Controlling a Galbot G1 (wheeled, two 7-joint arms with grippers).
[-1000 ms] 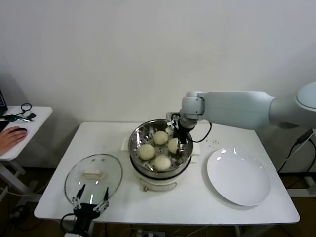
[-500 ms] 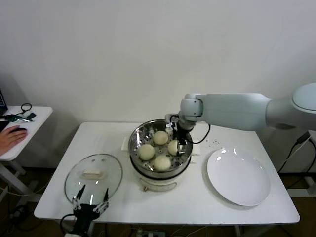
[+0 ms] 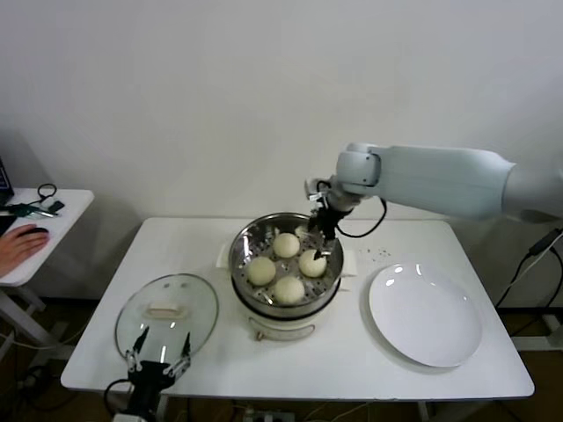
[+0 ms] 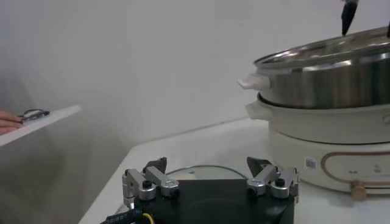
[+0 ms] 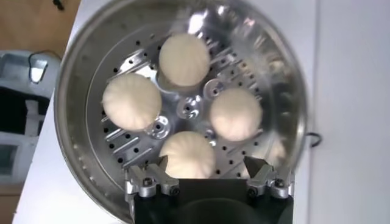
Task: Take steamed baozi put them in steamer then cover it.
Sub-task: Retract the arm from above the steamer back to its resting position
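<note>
The steamer (image 3: 237, 261) stands mid-table with several steamed baozi (image 3: 312, 263) resting on its perforated tray. My right gripper (image 3: 322, 237) hangs open just above the steamer's back right rim, holding nothing. From the right wrist view the baozi (image 5: 236, 114) lie spaced around the tray (image 5: 190, 109), one of them (image 5: 187, 154) directly under the open right gripper (image 5: 206, 164). The glass cover (image 3: 167, 314) lies flat on the table at the front left, cream handle (image 3: 167, 309) up. My left gripper (image 3: 160, 361) stays open at the cover's near edge; in its wrist view the left gripper (image 4: 207, 163) frames the cover's rim (image 4: 198, 170).
A white plate (image 3: 425, 314) lies bare at the front right. A side table (image 3: 48, 215) at far left holds small items, and a person's hand (image 3: 19, 243) rests there. The steamer's steel wall (image 4: 329, 85) rises well beyond the left gripper, to its right.
My right gripper has let go of the baozi on the tray's right side, opened and risen above the steamer rim. The left arm has barely moved.
</note>
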